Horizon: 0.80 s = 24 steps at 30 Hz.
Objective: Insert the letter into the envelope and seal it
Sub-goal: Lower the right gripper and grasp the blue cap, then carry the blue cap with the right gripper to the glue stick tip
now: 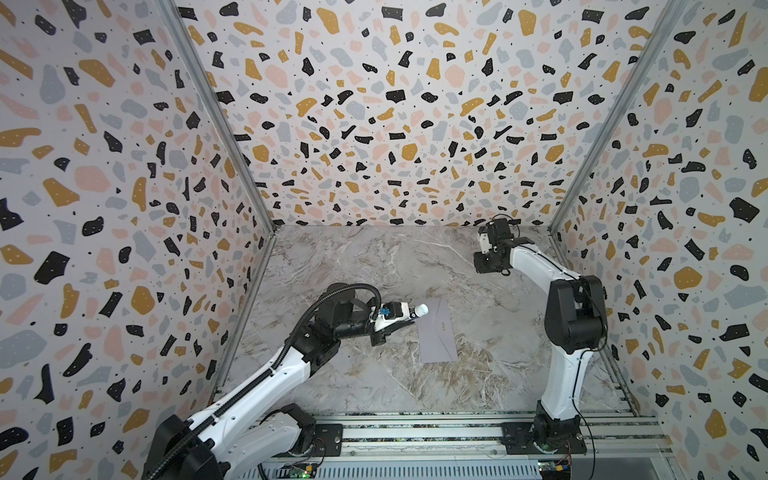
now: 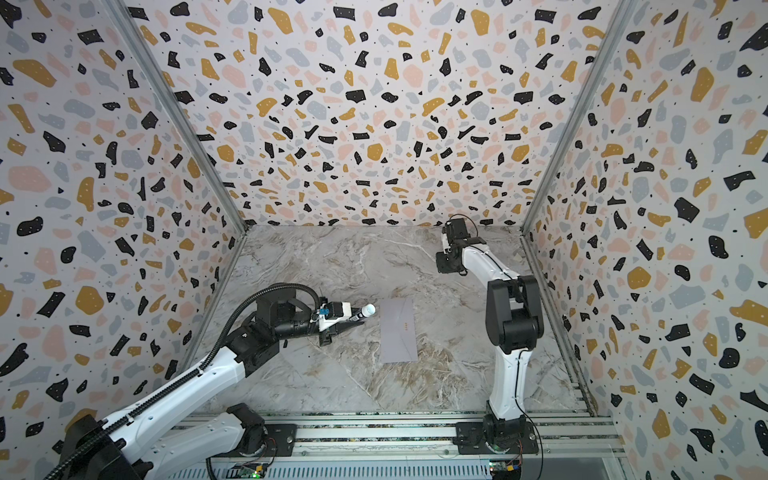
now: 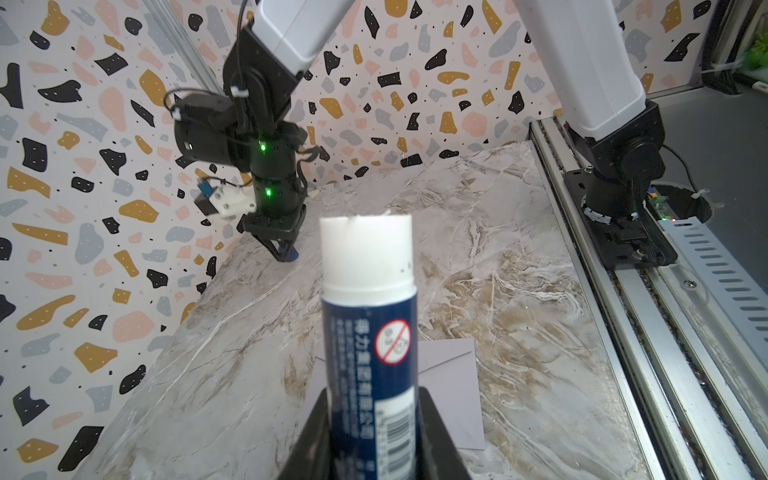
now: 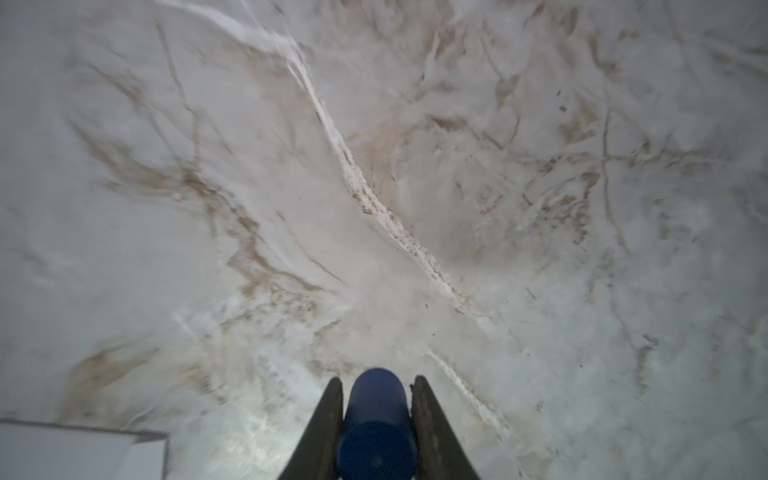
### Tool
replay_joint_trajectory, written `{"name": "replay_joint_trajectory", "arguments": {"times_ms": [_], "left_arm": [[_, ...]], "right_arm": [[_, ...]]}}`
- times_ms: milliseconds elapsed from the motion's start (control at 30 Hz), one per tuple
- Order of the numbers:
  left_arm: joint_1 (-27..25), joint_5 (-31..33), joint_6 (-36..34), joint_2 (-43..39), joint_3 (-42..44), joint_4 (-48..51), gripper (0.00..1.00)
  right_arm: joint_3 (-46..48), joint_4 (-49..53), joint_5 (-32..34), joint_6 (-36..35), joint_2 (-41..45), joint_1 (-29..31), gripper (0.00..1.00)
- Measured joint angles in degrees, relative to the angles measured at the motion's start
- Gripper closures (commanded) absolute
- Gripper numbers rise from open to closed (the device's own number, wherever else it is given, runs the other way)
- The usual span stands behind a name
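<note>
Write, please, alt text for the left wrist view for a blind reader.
An uncapped glue stick, blue with a white tip, fills the centre, clamped in the left jaws. Behind it the envelope lies flat on the marble table; the right arm hangs near the wall.

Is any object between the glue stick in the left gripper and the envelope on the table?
Nothing visible does. The left gripper holds the glue stick, its white tip near the envelope, with only empty air between. The right gripper, holding a blue cap, is away near the back.
</note>
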<state>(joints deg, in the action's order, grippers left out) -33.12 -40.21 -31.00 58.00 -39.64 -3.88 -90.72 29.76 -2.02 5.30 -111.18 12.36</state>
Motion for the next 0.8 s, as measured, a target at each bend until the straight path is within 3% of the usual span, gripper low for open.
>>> {"name": "replay_joint_trajectory", "arguments": {"times_ms": [233, 400, 800], "left_arm": [[0.0, -2.2, -1.2, 0.0, 0.0, 0.0, 0.96], [0.0, -3.5, -2.1, 0.0, 0.0, 0.0, 0.96], [0.0, -5.0, -3.2, 0.0, 0.0, 1.2, 0.96]], "right_arm": [[5.6, -2.8, -8.7, 1.1, 17.5, 2.4, 0.78], [11.4, -5.0, -18.5, 1.6, 27.3, 5.3, 0.78], [14.9, -4.7, -36.4, -1.3, 39.2, 13.8, 0.78]]}}
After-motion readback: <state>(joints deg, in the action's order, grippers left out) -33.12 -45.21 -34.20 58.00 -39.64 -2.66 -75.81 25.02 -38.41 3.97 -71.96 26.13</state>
